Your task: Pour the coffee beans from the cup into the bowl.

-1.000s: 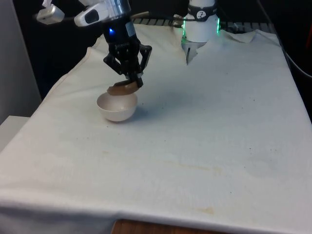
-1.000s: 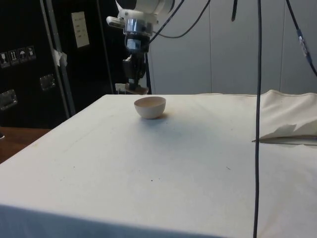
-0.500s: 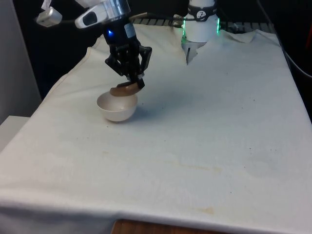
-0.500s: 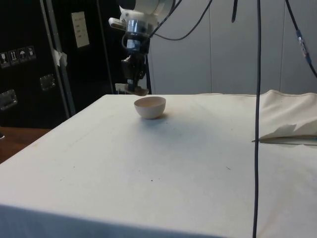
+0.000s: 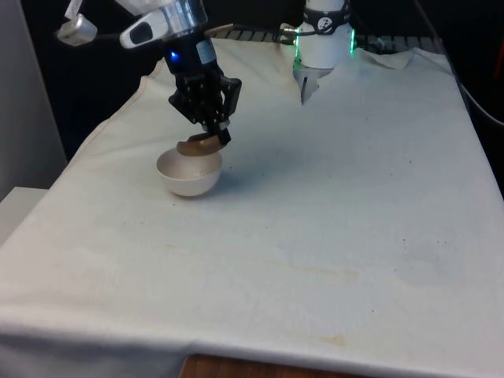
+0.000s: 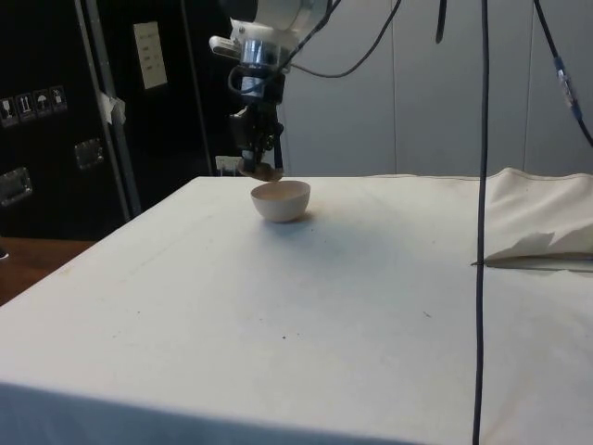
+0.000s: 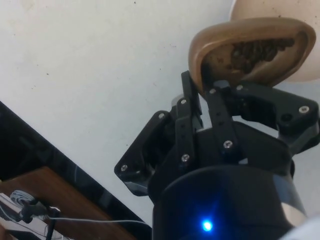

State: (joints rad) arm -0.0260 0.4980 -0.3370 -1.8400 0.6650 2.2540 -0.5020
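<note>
Gripper (image 5: 223,135) pinching brown cup (image 5: 198,145) by its rim | cup tilted, mouth just above bowl (image 5: 188,173) | beans (image 7: 255,51) remain inside cup

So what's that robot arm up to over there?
The black gripper grips a small brown cup by its rim and holds it tilted just above a white round bowl on the cloth-covered table. Dark coffee beans sit inside the cup, near its lip.
</note>
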